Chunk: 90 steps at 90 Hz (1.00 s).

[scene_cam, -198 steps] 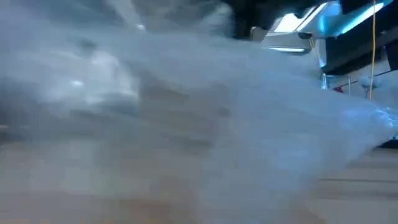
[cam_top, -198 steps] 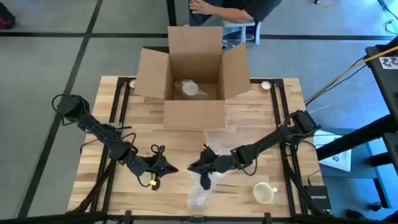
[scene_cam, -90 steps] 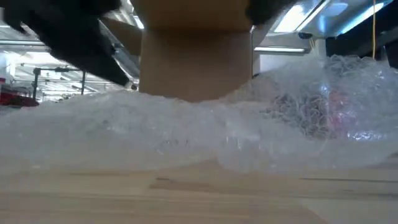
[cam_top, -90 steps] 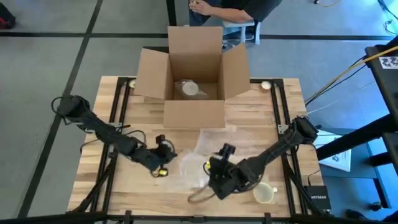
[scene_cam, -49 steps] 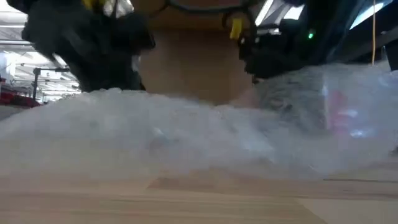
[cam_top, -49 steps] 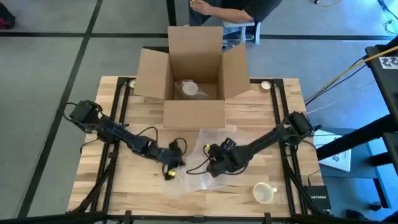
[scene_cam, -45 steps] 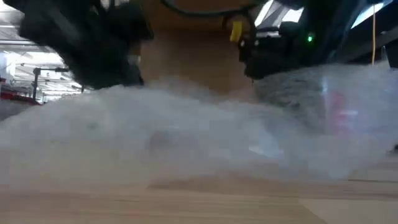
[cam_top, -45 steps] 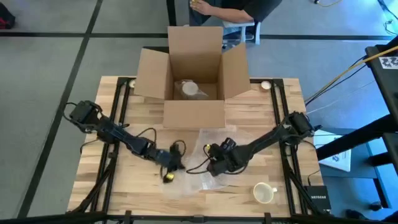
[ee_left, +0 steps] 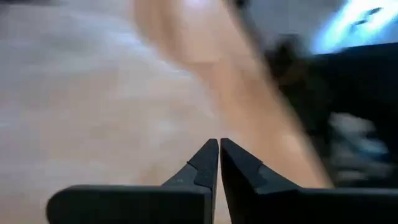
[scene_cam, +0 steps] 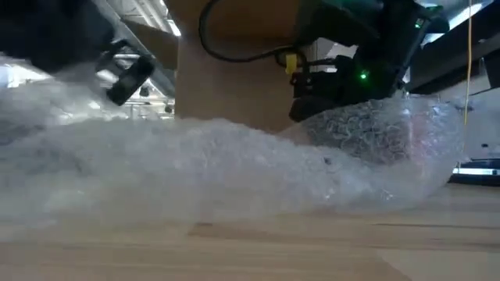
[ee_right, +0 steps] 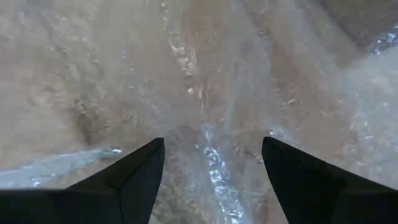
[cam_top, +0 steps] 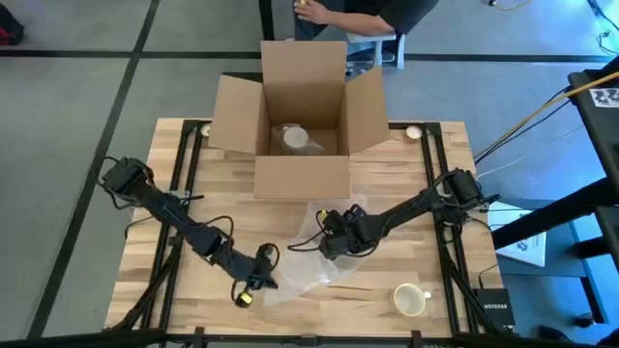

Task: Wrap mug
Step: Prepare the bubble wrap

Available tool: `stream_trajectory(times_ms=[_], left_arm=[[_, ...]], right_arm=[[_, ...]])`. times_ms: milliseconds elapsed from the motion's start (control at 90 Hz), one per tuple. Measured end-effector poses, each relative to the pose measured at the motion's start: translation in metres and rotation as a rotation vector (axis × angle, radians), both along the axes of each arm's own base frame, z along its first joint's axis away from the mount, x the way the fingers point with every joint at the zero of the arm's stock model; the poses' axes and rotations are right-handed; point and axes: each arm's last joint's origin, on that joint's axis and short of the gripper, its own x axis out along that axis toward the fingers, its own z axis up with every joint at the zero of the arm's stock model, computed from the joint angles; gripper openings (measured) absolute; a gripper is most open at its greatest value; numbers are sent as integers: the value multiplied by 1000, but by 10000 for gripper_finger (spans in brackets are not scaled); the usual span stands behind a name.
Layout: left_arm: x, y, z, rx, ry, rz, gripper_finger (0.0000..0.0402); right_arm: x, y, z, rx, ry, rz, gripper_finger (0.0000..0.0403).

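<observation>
While one sheet of bubble wrap [cam_top: 308,263] is lying mid-table, one mug [cam_top: 410,300] is sitting near the front right corner; left gripper [cam_top: 253,281] jaws are pressing closed at the wrap's edge; right gripper [cam_top: 334,239] jaws are spreading wide over it.

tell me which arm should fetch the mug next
Right. The mug sits bare at the table's front right, on the right arm's side; the right gripper is open over the bubble wrap. The left gripper is shut and farther off.
</observation>
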Motion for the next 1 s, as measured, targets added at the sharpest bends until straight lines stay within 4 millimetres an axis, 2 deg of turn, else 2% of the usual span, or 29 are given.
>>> stream_trajectory(times_ms=[100,256,422,500,656,789,867,1000], left_arm=[[-3,22,-12,168,109,180,0],[-3,47,-17,328,123,414,0],[8,65,-27,378,156,421,0],[18,68,-30,349,131,383,0],[39,57,-33,121,24,114,0],[46,34,-17,-58,-113,-85,0],[45,21,-1,-91,-152,-146,0],[35,6,47,-37,-250,-137,0]], right_arm=[[0,1,0,25,4,7,257],[1,1,0,42,3,12,257],[2,1,1,40,-18,10,257],[3,1,1,27,-23,6,257],[3,1,1,23,-25,5,257],[3,1,2,8,-38,4,257],[4,1,2,-4,-49,0,257],[6,1,3,2,-67,-2,257]])
